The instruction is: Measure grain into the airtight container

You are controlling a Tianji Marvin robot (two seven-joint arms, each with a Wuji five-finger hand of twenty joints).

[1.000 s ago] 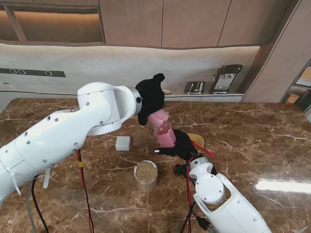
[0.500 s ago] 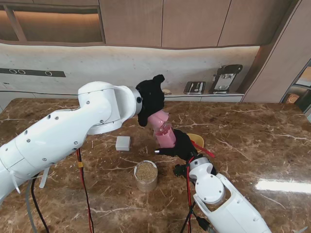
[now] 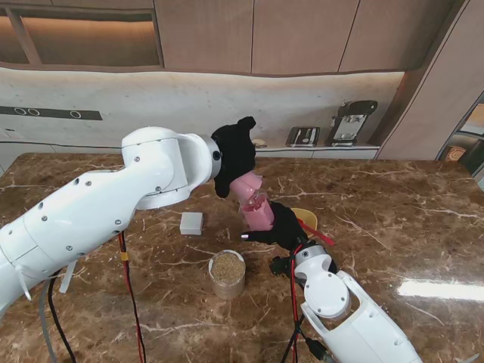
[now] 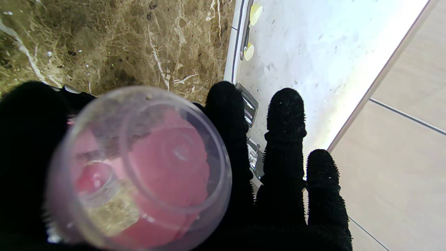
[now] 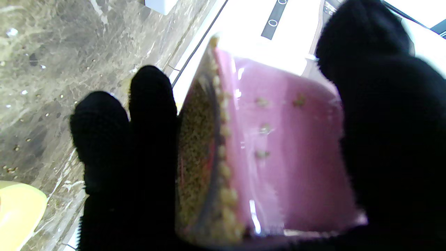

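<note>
Here the left hand (image 3: pixel 236 155) grips a tilted clear cup (image 3: pixel 246 185) above the pink container (image 3: pixel 258 214), which the right hand (image 3: pixel 286 227) clasps well above the table (image 3: pixel 393 219); grain clings inside both. Nearer to me, a round jar (image 3: pixel 227 274) stands full of grain.

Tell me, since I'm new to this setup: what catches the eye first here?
Two black-gloved hands meet mid-table: the left hand tips a pink cup over the pink container gripped by the right hand. Nearer to me stands a jar of grain.
</note>
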